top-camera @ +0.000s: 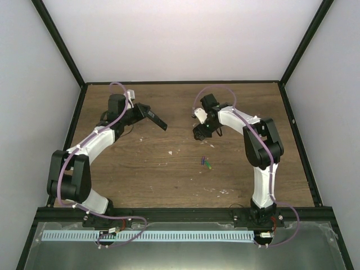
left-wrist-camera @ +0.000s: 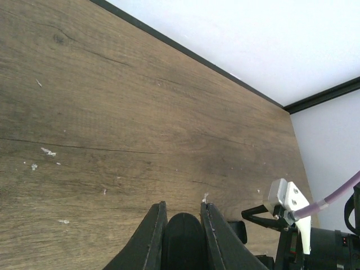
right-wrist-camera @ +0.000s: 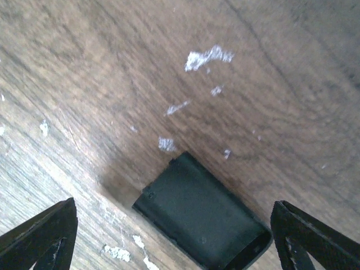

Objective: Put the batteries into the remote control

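Two tiny cylindrical batteries [top-camera: 206, 162], blue-purple and green, mid brown wooden desk [top-camera: 169, 180], open room all round. Left pincer [top-camera: 143, 114] toward far-left corner, clenched on slim black remote control [top-camera: 157, 121]. Right pincer [top-camera: 200, 134] spread wide, angled down over small black plastic piece [right-wrist-camera: 202, 225].

Batteries [top-camera: 206, 163] lie on table [top-camera: 146, 183], right of remote control [top-camera: 155, 118].
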You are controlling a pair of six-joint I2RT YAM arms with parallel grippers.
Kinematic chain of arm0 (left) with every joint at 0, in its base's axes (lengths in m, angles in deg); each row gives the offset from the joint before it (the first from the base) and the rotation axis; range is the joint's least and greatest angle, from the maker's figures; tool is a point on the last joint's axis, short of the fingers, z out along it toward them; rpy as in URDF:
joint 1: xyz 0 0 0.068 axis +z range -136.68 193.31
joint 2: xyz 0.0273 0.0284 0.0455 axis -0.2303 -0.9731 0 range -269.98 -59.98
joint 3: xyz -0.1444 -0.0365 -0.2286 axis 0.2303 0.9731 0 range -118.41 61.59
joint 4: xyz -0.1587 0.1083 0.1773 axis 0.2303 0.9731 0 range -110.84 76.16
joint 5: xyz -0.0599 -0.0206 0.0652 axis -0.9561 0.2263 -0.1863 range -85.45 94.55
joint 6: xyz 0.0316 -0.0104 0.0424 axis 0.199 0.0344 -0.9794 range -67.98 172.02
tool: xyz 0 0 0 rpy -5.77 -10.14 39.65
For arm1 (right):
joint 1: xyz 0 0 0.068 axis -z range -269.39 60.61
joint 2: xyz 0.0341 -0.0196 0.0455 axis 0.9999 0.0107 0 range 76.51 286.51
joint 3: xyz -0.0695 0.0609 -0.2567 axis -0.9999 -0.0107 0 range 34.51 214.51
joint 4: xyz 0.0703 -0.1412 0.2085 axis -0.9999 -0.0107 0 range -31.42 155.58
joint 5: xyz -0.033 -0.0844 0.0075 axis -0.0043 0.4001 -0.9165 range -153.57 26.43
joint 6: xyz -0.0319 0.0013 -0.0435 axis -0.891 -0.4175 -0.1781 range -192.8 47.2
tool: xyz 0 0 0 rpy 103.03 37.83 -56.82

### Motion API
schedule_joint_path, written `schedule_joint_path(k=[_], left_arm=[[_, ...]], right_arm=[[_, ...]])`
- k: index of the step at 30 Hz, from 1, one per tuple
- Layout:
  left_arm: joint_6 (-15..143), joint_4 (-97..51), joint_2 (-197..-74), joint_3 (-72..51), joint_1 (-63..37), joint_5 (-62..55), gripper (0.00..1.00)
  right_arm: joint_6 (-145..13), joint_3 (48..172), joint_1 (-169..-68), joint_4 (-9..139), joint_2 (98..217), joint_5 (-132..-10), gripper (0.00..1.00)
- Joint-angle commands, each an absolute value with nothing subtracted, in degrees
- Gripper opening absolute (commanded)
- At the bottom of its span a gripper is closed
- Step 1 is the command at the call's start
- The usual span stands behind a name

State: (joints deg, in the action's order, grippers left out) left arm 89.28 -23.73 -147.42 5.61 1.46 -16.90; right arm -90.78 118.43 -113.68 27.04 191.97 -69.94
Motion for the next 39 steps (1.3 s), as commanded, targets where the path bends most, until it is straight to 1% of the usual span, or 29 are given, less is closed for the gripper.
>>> schedule_joint_path(k=[1,24,39], left_arm=[[89.43,-24.70,-148.22,4.04,1.77,-16.78,0.00],[89.72,-24.35,-149.79,2.53,1.68,-17.28,0.00],[89.73,-24.26,-149.98,2.70,1.74,-17.29,0.00]], right_arm=[[-91.07,117.13,-113.21,24.82,189.95,-70.57,0.86],[-91.96,117.05,-113.21,26.46,190.88,-69.17,0.87],[-91.92,116.50,-113.20,26.21,193.83,-69.71,0.87]])
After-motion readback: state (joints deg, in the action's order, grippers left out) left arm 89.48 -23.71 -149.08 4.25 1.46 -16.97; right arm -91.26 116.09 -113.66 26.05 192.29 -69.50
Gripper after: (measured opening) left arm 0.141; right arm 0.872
